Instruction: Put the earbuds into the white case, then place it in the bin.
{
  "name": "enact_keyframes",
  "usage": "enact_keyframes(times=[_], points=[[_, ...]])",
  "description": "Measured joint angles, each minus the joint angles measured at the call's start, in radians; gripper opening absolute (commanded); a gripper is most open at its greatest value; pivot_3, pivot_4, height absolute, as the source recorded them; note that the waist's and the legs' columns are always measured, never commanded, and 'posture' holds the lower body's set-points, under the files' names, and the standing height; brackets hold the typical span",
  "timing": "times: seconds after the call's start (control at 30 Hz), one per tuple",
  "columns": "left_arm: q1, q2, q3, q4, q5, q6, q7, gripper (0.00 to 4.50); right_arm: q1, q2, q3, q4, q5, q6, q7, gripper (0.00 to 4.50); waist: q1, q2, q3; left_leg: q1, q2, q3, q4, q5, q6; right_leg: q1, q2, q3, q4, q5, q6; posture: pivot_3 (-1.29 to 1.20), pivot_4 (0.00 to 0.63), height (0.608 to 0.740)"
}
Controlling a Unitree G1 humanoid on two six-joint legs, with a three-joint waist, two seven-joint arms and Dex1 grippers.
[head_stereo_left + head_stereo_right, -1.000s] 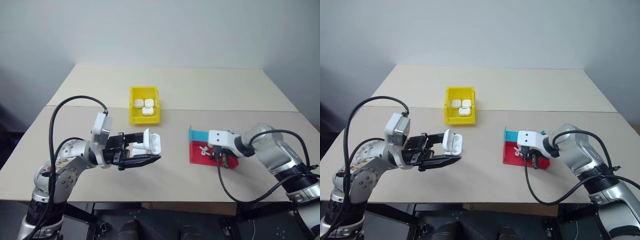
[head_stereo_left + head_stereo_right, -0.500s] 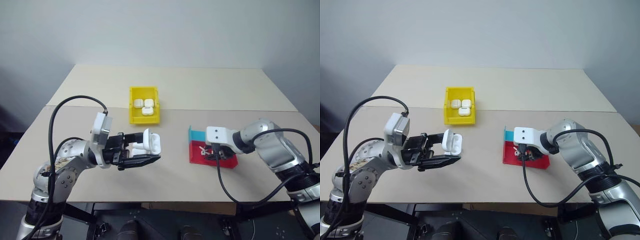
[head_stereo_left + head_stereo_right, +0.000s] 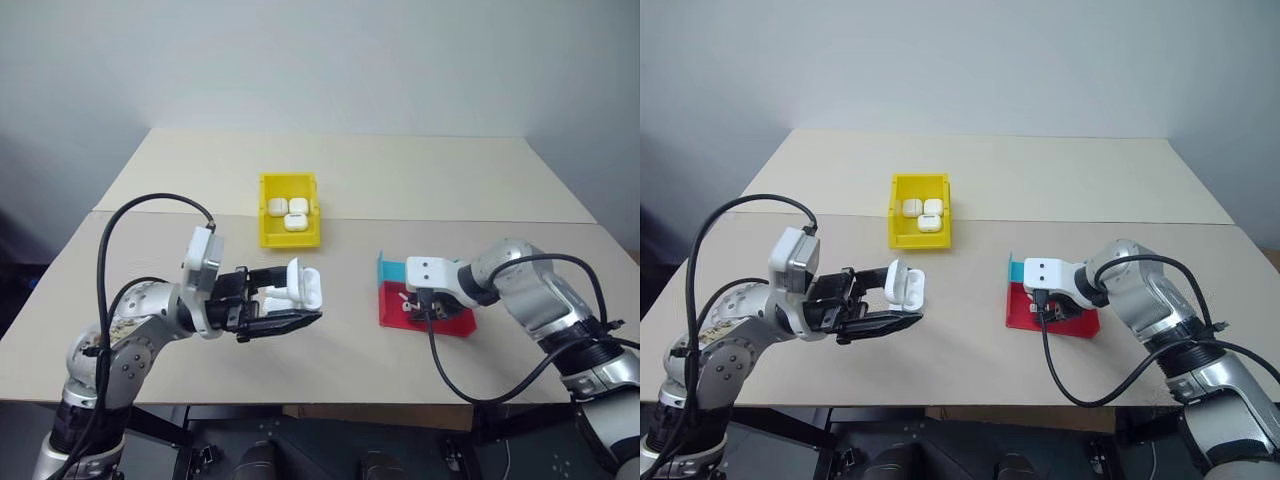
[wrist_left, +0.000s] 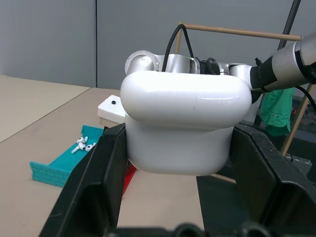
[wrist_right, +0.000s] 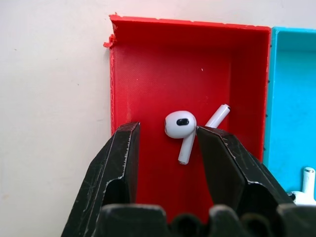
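Note:
My left gripper (image 3: pixel 290 299) is shut on the white case (image 3: pixel 297 283) and holds it above the table with its lid flipped open; the case (image 4: pixel 182 128) also shows close up in the left wrist view. My right gripper (image 5: pixel 165 131) stands open over the red tray (image 5: pixel 148 74). One of the earbuds (image 5: pixel 180 124) lies on the tray floor between its fingers, close to one finger, and a second stem (image 5: pixel 218 115) shows behind it. The yellow bin (image 3: pixel 290 238) sits mid-table with three white cases (image 3: pixel 288 212) in it.
A teal tray (image 3: pixel 396 270) adjoins the red tray (image 3: pixel 456 323) and holds more earbuds (image 4: pixel 83 144). Black cables loop from both wrists. Bare tabletop lies between the bin and the trays.
My right gripper's fingers have opened over the red tray, and now stand on either side of an earbud. My left gripper and the case have kept still.

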Motion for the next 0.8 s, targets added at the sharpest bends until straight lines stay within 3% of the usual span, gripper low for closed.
enact_keyframes(times=[0.8], points=[[0.011, 0.0, 0.001, -0.006, 0.0, -0.02, 0.013, 2.81, -0.019, 0.029, 0.005, 0.08, -0.039, -0.064, 0.011, 2.23, 0.0, 0.0, 0.0, 0.0, 0.0, 0.0, 0.0, 0.0, 0.0, 0.0, 0.0, 0.0, 0.0, 0.0, 0.0, 0.0, 0.15, 0.74]])
